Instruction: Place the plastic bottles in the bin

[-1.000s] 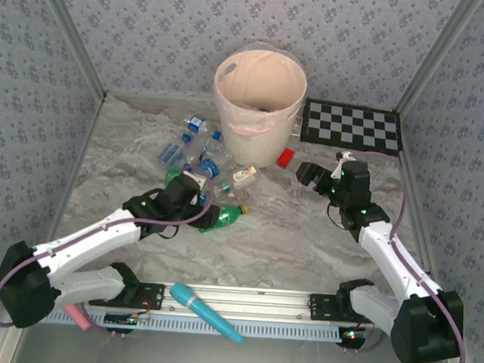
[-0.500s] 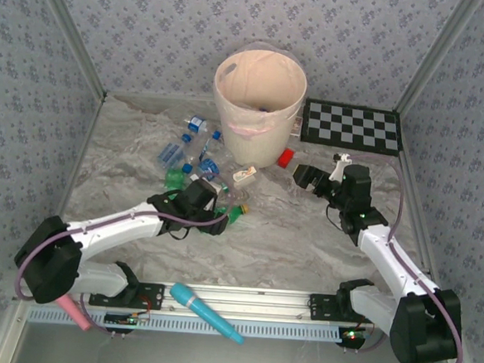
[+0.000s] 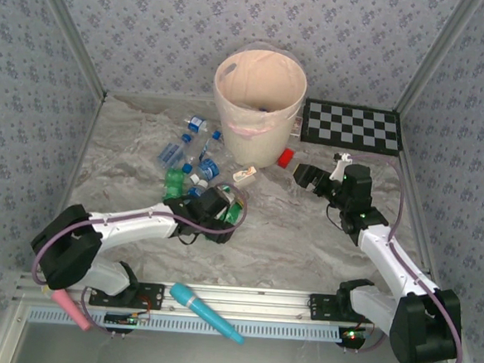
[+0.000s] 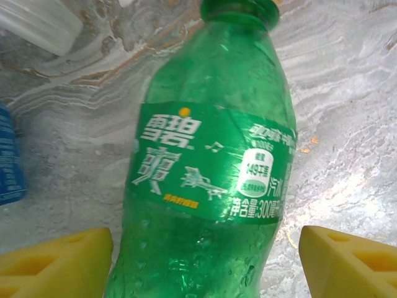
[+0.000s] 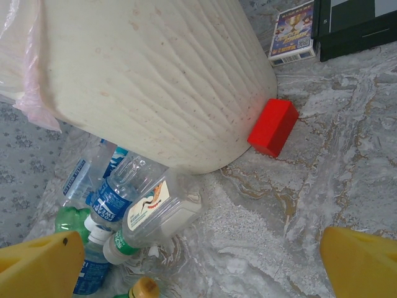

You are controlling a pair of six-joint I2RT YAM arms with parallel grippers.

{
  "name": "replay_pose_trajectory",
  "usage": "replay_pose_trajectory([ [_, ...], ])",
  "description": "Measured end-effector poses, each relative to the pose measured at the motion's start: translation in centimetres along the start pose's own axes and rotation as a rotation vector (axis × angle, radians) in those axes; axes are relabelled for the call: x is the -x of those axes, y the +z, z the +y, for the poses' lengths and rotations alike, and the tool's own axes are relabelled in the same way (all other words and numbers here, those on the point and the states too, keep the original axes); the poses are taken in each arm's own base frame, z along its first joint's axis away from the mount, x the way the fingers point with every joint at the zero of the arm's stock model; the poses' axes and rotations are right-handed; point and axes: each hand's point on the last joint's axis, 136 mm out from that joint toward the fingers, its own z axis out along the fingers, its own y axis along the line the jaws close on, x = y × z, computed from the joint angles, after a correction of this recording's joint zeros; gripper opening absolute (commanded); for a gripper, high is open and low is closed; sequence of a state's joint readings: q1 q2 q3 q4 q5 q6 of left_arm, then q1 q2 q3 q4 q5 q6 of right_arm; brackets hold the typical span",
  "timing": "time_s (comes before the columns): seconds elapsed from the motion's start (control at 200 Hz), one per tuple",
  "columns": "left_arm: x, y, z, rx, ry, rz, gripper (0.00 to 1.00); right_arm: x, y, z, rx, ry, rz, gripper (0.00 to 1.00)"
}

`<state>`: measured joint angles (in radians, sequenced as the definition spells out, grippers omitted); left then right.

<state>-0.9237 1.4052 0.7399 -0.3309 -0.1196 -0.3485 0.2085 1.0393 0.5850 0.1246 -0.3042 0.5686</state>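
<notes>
Left to right. My left gripper (image 3: 223, 214) has advanced rightward over the past second, from beside the bottle pile to a position over the green Sprite bottle (image 3: 234, 212). In the left wrist view the left gripper (image 4: 201, 267) is released, one yellow pad on each side of the green Sprite bottle (image 4: 211, 174), so I judge the grasp prepared but not yet made. This bottle lies on its side near the middle of the tabletop (image 3: 296, 235), neck pointing away from the pads. It is translucent green with a green label printed in white, droplets inside the wall, and seemingly empty, so probably light. Further bottles (image 3: 195, 157), mostly clear with blue labels, lie heaped against the left foot of the bin (image 3: 223, 97), which stands towards the far edge. A red block (image 3: 286, 158) touches the bin's right foot. My right gripper (image 3: 306, 176) has barely shifted and hangs released, just right of the block.
</notes>
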Motion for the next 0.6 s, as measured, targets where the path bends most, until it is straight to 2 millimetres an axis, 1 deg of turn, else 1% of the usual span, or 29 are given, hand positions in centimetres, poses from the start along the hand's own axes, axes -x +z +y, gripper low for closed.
replay_pose_trajectory([
  [0.165, -0.7, 1.0, -0.1, 0.01, 0.01, 0.034, 0.78, 0.0, -0.1, 0.0, 0.001, 0.007, -0.002, 1.0],
  [0.245, -0.9, 1.5, 0.0, 0.018, 0.012, 0.045, 0.76, 0.0, -0.3, 0.1, 0.003, 0.009, -0.005, 1.0],
  [0.28, -0.9, 1.6, 0.0, 0.02, 0.012, 0.047, 0.74, -0.1, -0.3, 0.1, 0.004, 0.008, -0.007, 1.0],
  [0.32, -0.9, 1.8, 0.1, 0.027, 0.014, 0.051, 0.69, 0.0, -0.4, 0.1, 0.006, 0.01, -0.01, 1.0],
  [0.34, -0.9, 1.8, 0.1, 0.03, 0.01, 0.05, 0.67, 0.0, -0.5, 0.2, 0.007, 0.01, -0.012, 1.0],
  [0.4, -0.7, 1.8, 0.2, 0.037, 0.016, 0.046, 0.66, 0.1, -0.7, 0.3, 0.01, 0.009, -0.016, 1.0],
  [0.455, -0.4, 1.7, 0.1, 0.04, 0.015, 0.039, 0.62, 0.2, -0.8, 0.4, 0.013, 0.008, -0.022, 1.0],
  [0.6, -0.1, 1.1, -0.2, 0.047, 0.031, 0.018, 0.6, 0.5, -1.3, 0.7, 0.022, 0.006, -0.037, 1.0],
])
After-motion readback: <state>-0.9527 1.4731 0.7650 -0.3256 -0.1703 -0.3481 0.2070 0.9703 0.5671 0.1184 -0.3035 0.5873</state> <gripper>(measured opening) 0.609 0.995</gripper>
